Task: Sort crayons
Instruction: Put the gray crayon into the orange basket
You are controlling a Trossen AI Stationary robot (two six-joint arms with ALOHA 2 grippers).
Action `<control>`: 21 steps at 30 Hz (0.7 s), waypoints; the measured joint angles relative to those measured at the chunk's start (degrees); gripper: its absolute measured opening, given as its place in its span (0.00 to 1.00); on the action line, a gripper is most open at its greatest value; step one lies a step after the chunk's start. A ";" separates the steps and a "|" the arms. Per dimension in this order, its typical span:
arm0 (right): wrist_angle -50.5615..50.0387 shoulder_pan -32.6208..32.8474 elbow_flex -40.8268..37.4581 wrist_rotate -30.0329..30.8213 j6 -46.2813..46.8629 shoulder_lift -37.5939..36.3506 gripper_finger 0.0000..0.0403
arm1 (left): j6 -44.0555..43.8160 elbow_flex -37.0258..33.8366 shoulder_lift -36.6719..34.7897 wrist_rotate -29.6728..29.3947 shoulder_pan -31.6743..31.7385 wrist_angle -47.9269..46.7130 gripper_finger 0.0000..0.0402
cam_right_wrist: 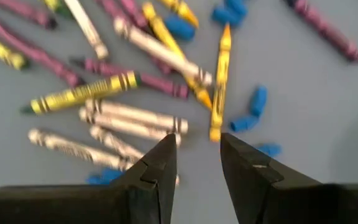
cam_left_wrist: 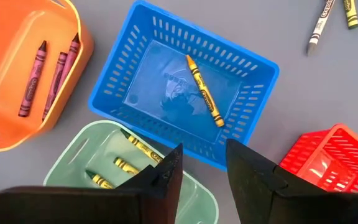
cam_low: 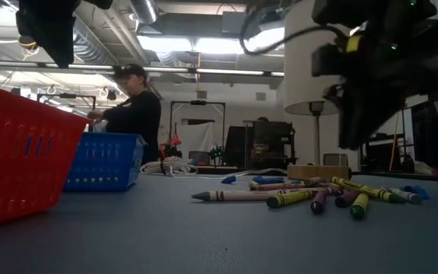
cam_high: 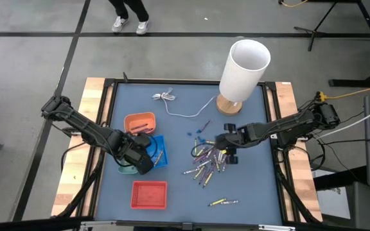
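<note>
Through the right wrist camera I see my right gripper [cam_right_wrist: 197, 155] with its two dark fingers [cam_right_wrist: 157, 171] parted and nothing between them, hanging over the grey tabletop [cam_right_wrist: 328, 106]. Past the fingertips lies a loose scatter of short paper-wrapped crayons [cam_right_wrist: 135, 93] in yellow, purple and whitish tones, several crossing one another. An orange-yellow crayon [cam_right_wrist: 219, 81] lies nearly in line with the gap, and small blue bits [cam_right_wrist: 253, 109] sit just beside it.

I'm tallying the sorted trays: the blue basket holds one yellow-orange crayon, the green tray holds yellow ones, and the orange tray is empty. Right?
Not quite. The left wrist view shows the orange tray holding three purple crayons. The blue basket and green tray are as you said.
</note>
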 joint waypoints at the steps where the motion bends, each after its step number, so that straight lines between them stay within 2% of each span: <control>1: -1.08 0.00 0.00 0.01 -0.06 0.00 0.30 | 0.00 0.00 0.00 0.00 0.00 0.03 0.26; 10: -0.01 0.02 -3.76 -4.82 -9.90 0.00 0.30 | 0.02 0.00 0.00 -0.02 0.00 0.04 0.26; 21: 4.34 0.02 -7.74 -6.26 -13.32 0.00 0.30 | 0.04 0.00 0.00 -0.09 0.00 0.06 0.26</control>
